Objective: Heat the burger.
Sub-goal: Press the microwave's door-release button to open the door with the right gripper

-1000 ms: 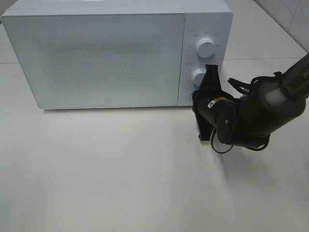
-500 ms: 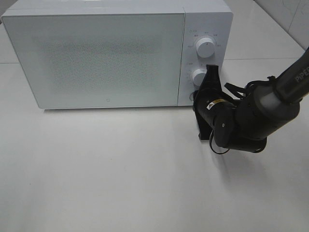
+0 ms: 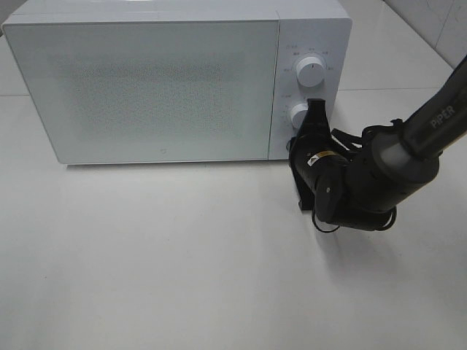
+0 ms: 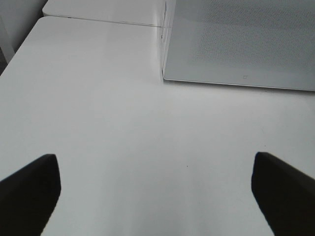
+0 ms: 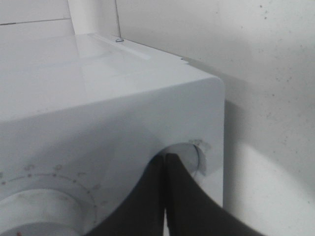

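Burger: it shows in none of my views, so I can't tell where it is; the microwave [image 3: 146, 87] ahead of my right gripper [image 3: 315, 109] has its door closed. That gripper is clenched on nothing and tilted up off the table [image 3: 182, 277], its tips at a small round button [image 5: 194, 157] beside the lower knob [image 3: 298, 115]. The left gripper [image 4: 155, 162] hangs spread wide and empty. Since a second ago, the right wrist has edged closer to the panel and the forearm slopes steeper

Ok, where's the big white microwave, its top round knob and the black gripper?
White boxy microwave [image 3: 146, 87], high view, speckled door.
Upper round white knob [image 3: 311, 72], high view, its face.
Black right gripper [image 5: 165, 158], right wrist view, shut fingertips.
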Tool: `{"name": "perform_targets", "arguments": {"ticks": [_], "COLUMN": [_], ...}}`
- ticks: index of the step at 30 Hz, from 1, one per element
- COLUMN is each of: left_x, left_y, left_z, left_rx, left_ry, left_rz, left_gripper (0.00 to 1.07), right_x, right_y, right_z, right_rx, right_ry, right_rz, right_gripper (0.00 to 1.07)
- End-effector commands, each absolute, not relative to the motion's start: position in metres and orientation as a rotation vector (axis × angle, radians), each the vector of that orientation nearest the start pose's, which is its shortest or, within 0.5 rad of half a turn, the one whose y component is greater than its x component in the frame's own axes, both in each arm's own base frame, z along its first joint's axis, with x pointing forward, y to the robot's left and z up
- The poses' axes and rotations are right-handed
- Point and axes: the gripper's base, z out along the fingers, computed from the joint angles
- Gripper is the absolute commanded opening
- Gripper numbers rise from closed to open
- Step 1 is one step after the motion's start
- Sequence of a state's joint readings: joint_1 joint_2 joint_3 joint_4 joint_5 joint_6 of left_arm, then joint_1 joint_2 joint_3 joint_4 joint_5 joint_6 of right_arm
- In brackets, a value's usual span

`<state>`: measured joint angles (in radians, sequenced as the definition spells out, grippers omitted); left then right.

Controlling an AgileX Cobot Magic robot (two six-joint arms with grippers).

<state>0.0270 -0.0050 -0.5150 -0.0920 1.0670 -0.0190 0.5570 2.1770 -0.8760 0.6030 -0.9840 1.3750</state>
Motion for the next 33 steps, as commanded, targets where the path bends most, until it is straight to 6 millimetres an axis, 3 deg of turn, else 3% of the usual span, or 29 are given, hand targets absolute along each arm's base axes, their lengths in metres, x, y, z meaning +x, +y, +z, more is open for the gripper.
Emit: {"name": "perform_targets", "arguments": {"ticks": [1, 9, 27, 33], "left_x": [-0.009, -0.009, -0.009, -0.009], "left_y": [-0.008, -0.008, -0.008, -0.008], "left_z": [0.281, 0.281, 0.281, 0.281], "left_rx": [-0.039, -0.039, -0.039, -0.039], "left_ry": [2.016, 2.016, 2.016, 2.016], "left_rz": [-0.107, -0.107, -0.107, -0.107], "left_gripper": [0.98, 0.98, 0.98, 0.98], "right_x": [0.375, 0.386, 0.386, 0.373], "right_y": [0.148, 0.145, 0.149, 0.154], "right_z": [0.133, 0.148, 0.144, 0.136], "right_rx": [1.144, 1.074, 1.097, 1.142], "right_ry": [1.108, 1.044, 1.113, 1.188], "right_rz": [1.199, 1.2, 1.205, 1.206], "right_gripper": [0.0, 0.0, 0.0, 0.0]}}
